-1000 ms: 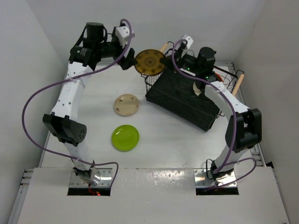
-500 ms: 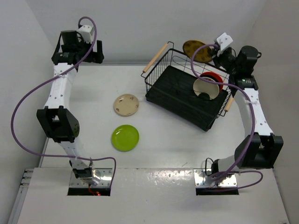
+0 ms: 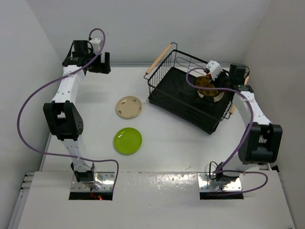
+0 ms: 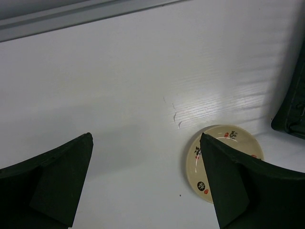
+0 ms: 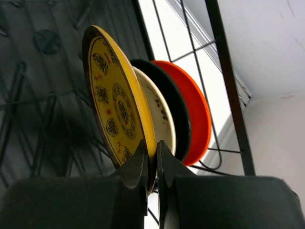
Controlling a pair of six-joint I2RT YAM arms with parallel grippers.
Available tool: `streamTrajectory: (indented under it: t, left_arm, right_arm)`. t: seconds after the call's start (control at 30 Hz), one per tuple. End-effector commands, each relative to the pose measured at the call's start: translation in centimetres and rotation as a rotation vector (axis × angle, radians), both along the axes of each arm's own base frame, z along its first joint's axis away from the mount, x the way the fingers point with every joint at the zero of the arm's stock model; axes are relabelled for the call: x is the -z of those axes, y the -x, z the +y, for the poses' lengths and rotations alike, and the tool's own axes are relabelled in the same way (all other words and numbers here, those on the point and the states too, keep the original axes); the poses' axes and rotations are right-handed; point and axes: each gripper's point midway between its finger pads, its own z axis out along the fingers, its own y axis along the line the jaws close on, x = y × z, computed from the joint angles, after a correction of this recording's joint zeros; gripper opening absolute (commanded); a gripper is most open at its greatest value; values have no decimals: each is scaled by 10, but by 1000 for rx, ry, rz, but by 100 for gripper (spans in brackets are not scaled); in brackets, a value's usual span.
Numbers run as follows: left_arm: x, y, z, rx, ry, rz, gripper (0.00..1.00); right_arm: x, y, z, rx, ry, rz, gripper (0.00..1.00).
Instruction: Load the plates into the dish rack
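The black wire dish rack stands at the back right. My right gripper is shut on the rim of the brown-gold patterned plate, held upright inside the rack beside the cream plate, black plate and orange-red plate. In the top view this plate sits by the cream one. The beige speckled plate and lime green plate lie flat on the table. My left gripper is open and empty above the table, left of the beige plate.
The rack has light wooden rod handles at its left end and right end. The back wall edge runs close behind the left gripper. White walls enclose the table on the left, back and right.
The right gripper has lowered the brown-gold plate from above the rack's far edge into the rack beside the other standing plates. The left arm has shifted left near the back left corner.
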Motion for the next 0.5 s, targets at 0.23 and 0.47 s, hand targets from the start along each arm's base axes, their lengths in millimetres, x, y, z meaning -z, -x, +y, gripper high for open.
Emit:
streamTrajectory:
  t: [0.23, 0.47]
  left_arm:
    - [-15, -8, -6, 27, 36, -31, 100]
    - [-10, -9, -3, 25, 41, -22, 100]
  right_arm:
    - [14, 3, -17, 75, 70, -2, 0]
    - [34, 18, -16, 104, 33, 48, 0]
